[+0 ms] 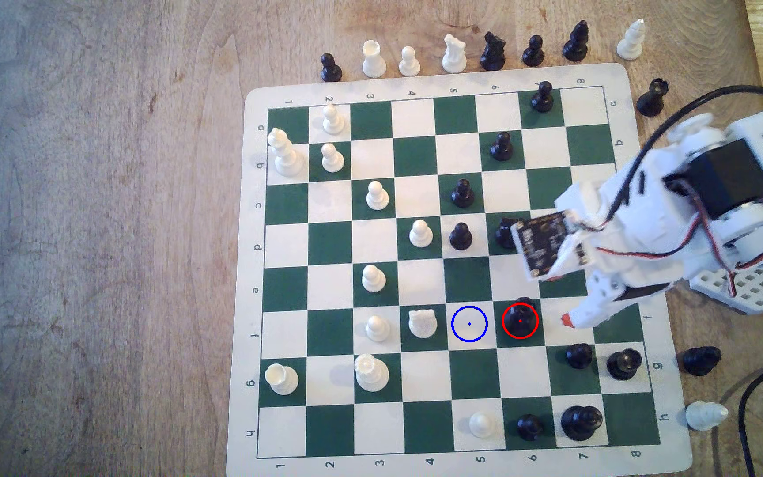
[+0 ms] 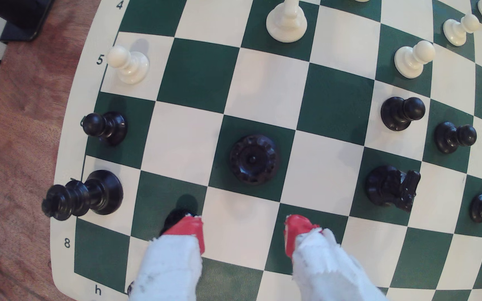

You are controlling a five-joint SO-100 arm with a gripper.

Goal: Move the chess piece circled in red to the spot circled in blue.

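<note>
Fingers (image 2: 244, 231) spread wide and holding nothing are hovering just short of the black piece (image 2: 253, 159) standing mid-frame in the wrist view, likely the approach step; next, straddling, gripping and carrying it to the neighbouring blue-ringed square (image 1: 469, 324).

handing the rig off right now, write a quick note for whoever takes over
Claw: open, red-tipped fingers apart, holding nothing, hanging over the cream square just to the exterior view's right of the piece.
Chess piece: black, upright on its red-ringed green square in row f, untouched.
Spot: blue-ringed cream square directly to the exterior view's left of the piece, with nothing standing on it; a white piece sits one square further left.
Done: approach only.
Left: close on the piece, lift, shift one square over, set down, release.
</note>
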